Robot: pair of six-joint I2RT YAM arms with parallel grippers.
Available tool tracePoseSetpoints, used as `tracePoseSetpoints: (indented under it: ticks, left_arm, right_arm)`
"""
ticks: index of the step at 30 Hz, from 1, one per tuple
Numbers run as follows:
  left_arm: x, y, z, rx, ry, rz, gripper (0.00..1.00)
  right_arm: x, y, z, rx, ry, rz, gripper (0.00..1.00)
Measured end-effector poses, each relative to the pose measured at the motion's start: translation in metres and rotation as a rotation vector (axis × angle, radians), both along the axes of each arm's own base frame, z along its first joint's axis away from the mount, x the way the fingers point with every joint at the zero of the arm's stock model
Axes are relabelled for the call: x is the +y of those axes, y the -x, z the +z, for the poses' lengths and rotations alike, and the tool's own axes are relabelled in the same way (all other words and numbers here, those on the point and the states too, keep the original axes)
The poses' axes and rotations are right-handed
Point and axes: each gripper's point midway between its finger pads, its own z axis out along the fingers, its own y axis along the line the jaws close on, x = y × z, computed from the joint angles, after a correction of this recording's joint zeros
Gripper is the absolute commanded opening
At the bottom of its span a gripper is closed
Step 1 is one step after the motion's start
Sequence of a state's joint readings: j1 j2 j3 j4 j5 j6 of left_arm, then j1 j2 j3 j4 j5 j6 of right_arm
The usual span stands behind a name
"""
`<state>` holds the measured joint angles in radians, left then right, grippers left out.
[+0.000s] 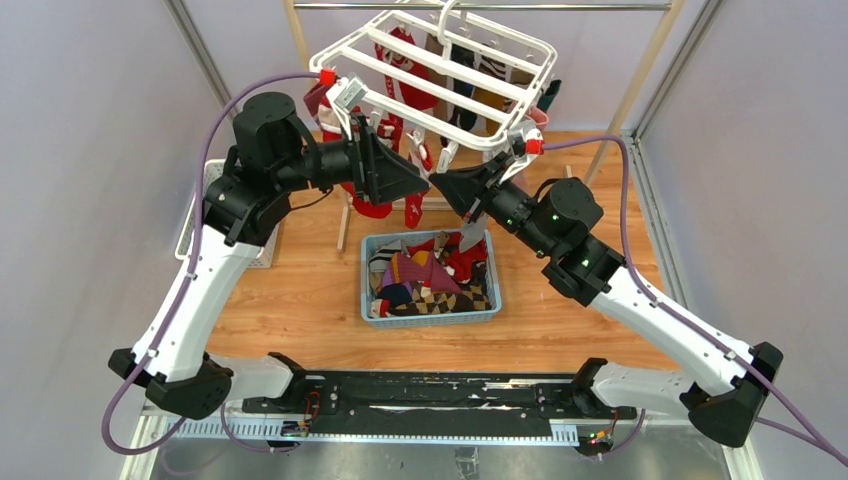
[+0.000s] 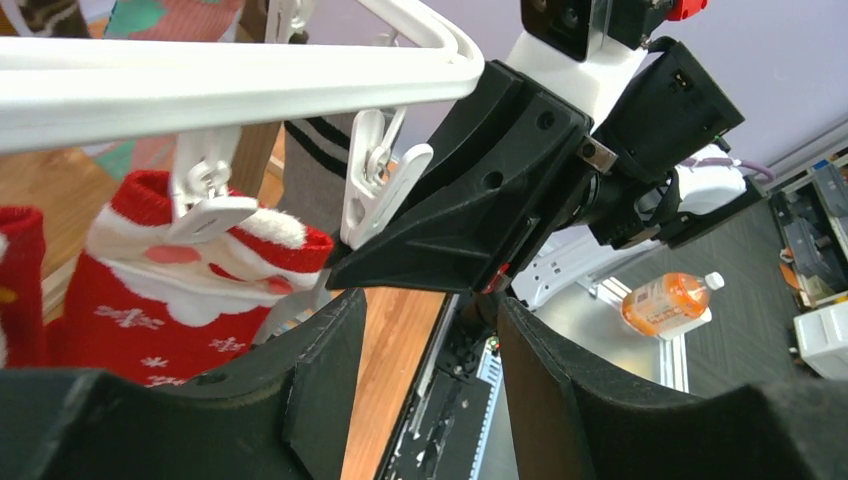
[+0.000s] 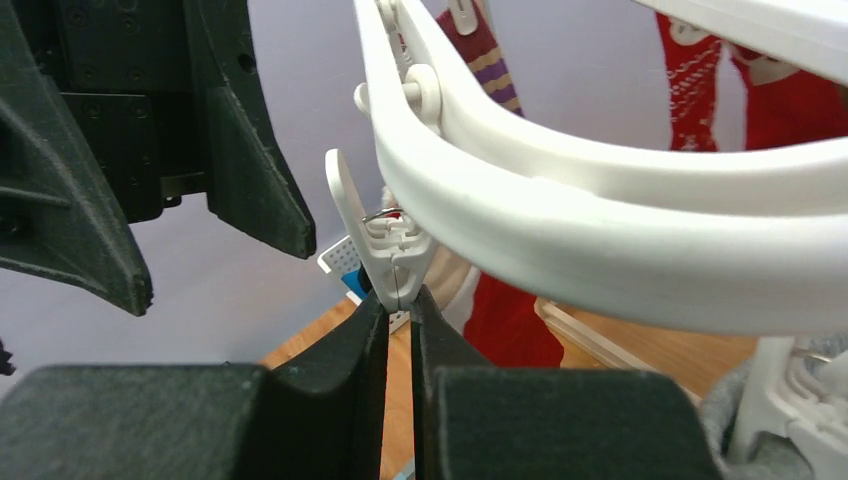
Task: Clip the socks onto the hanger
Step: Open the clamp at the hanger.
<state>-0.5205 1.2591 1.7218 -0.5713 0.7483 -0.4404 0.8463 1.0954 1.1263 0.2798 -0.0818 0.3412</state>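
Note:
The white hanger (image 1: 420, 110) hangs at the back with several red socks (image 1: 410, 75) clipped under it. More socks (image 1: 430, 275) lie in a blue basket (image 1: 366, 285). My right gripper (image 1: 447, 185) is under the hanger's front rail. In the right wrist view, my right gripper (image 3: 398, 300) is shut on the lower tip of a white clip (image 3: 392, 245) under the hanger rail (image 3: 600, 220). My left gripper (image 1: 415, 178) faces it tip to tip. In the left wrist view it (image 2: 428, 305) is open and empty below a free clip (image 2: 375, 175), beside a clipped Santa sock (image 2: 170, 300).
A wooden rail frame (image 1: 640, 90) holds the hanger. A white perforated tray (image 1: 192, 225) sits behind the left arm. An orange bottle (image 2: 665, 300) lies off the table. Purple walls close both sides.

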Motion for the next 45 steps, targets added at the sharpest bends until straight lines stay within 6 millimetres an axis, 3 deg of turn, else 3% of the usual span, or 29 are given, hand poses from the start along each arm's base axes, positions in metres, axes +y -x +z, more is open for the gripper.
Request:
tracePoseSetpoints:
  ticks: [7,20,29,45]
  left_arm:
    - [-0.01,-0.012,0.012,0.002,0.022,-0.011,0.62]
    - [-0.018,-0.026,0.008,0.016,0.028,-0.013,0.67]
    - [-0.024,-0.018,0.019,0.017,0.079,-0.084,0.65]
    - [-0.029,-0.008,0.019,0.038,0.107,-0.163,0.56]
  right_arm:
    - [0.012,0.012,0.004,0.027,-0.027,0.09,0.0]
    - [0.02,0.029,0.007,0.059,-0.053,0.198,0.0]
    - [0.027,0.033,0.013,0.071,-0.087,0.243,0.0]
    - [0.025,0.039,0.023,0.108,-0.183,0.335,0.0]
